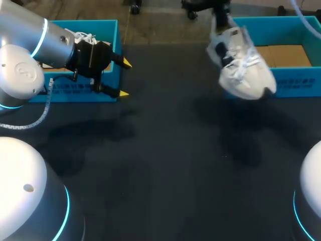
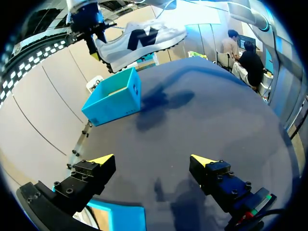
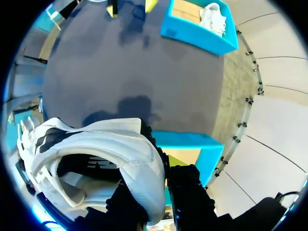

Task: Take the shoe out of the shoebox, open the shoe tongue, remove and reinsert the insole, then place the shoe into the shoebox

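Above the near wall of the right-hand blue shoebox [image 1: 296, 80], the right gripper [image 3: 161, 156] pinched the white sneaker [image 1: 244, 68] by its heel collar, probably to carry it tableward; the left gripper [image 1: 124, 78] hung spread, free to assist

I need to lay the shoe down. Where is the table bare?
Bare: the dark table between the two shoeboxes and forward toward the robot. Crowded: the left gripper beside the left shoebox, and the white shoe held aloft at the right shoebox.

shoe [image 1: 243, 68]: white cloth, laces | shoebox [image 1: 301, 83]: matt cardboard | table [image 1: 165, 165]: dark matt | left arm [image 1: 30, 45]: glossy smooth
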Robot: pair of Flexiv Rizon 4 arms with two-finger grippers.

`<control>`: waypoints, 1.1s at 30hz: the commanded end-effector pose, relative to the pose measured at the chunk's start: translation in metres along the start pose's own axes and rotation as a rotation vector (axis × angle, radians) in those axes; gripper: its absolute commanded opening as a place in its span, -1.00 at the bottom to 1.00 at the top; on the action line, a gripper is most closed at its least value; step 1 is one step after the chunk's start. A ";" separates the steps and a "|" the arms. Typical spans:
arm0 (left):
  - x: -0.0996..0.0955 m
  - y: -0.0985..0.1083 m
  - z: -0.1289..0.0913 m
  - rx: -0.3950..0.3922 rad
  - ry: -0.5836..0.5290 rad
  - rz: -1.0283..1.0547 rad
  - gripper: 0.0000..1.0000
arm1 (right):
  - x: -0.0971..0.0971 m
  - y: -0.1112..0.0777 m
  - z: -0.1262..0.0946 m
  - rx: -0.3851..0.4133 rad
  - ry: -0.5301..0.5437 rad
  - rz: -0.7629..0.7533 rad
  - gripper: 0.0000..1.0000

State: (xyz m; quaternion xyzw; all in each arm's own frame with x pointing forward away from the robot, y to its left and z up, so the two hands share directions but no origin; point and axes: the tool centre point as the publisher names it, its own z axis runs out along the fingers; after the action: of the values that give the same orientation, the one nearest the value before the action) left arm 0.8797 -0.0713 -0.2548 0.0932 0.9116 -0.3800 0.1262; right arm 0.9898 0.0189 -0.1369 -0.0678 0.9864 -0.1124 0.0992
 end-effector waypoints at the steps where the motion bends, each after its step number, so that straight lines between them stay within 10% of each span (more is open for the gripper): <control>1: 0.001 0.000 0.000 -0.002 -0.001 0.001 1.00 | -0.006 -0.064 0.015 -0.069 0.008 -0.026 -1.00; 9: 0.001 0.000 0.000 -0.002 -0.001 0.001 1.00 | -0.007 -0.130 0.021 0.018 0.033 -0.022 -1.00; 26: 0.001 0.000 0.000 -0.002 -0.001 0.001 1.00 | -0.006 -0.134 0.023 0.030 0.037 -0.002 -1.00; 33: 0.001 0.000 0.000 -0.002 -0.001 0.001 1.00 | -0.013 -0.187 0.053 0.050 0.014 0.131 -1.00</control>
State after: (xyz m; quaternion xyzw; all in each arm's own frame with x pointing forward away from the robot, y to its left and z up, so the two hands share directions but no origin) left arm 0.8797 -0.0712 -0.2548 0.0932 0.9116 -0.3800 0.1262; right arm 1.0308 -0.1493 -0.1355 -0.0045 0.9847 -0.1441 0.0980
